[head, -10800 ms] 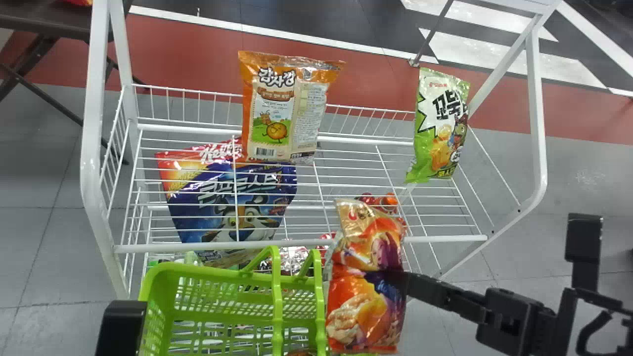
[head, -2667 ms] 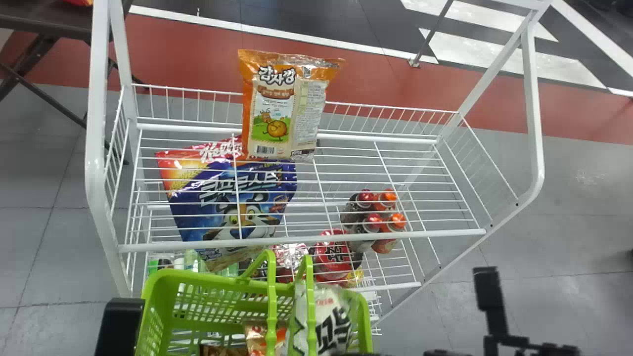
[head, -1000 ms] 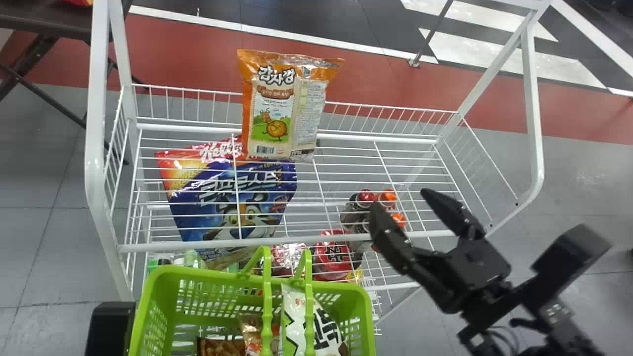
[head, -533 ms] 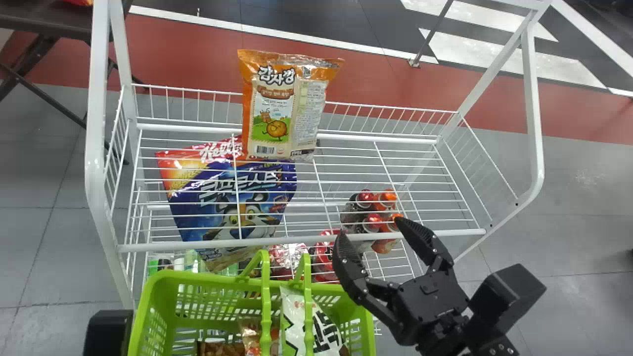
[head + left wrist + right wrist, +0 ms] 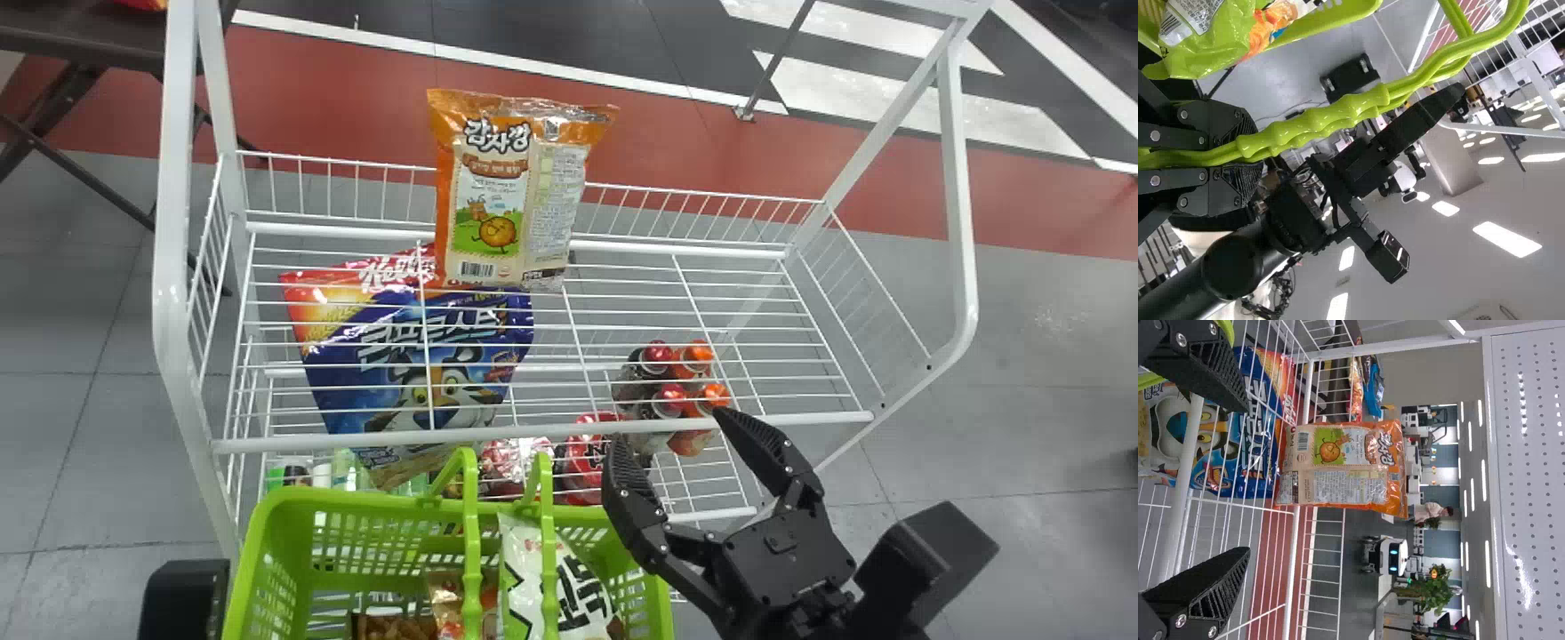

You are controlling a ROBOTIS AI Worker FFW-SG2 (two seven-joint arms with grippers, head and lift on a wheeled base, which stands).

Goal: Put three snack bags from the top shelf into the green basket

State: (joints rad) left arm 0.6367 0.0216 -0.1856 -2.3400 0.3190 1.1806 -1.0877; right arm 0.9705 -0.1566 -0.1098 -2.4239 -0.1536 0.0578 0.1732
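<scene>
Principal risk: the orange bag (image 5: 511,191) stands upright at the rear edge of the top shelf (image 5: 356,441), left of its middle, with its top above the low back rail. A push from the front instead of a closing on its sides would likely tip it over that rail. The right gripper (image 5: 669,433), fingers apart and holding nothing, is near the front edge, towards the right corner; too low a reach could catch a finger in the wires. Slick film may slip under a shallow pinch. The left gripper (image 5: 1257,152) is clamped on the handles (image 5: 1358,110) of the green basket (image 5: 373,503); as these cross the opening, a bag released above them could hang up or fall outside. Contents of the basket: a white-and-green bag (image 5: 524,578) at the right, a tan-topped bag (image 5: 449,591) beside it, and a brown package (image 5: 391,627) left of that; whether the last two are separate cannot be told. The lower shelf holds a blue bag (image 5: 400,373) and bottles (image 5: 671,400). The orange bag is judged the next one due.
</scene>
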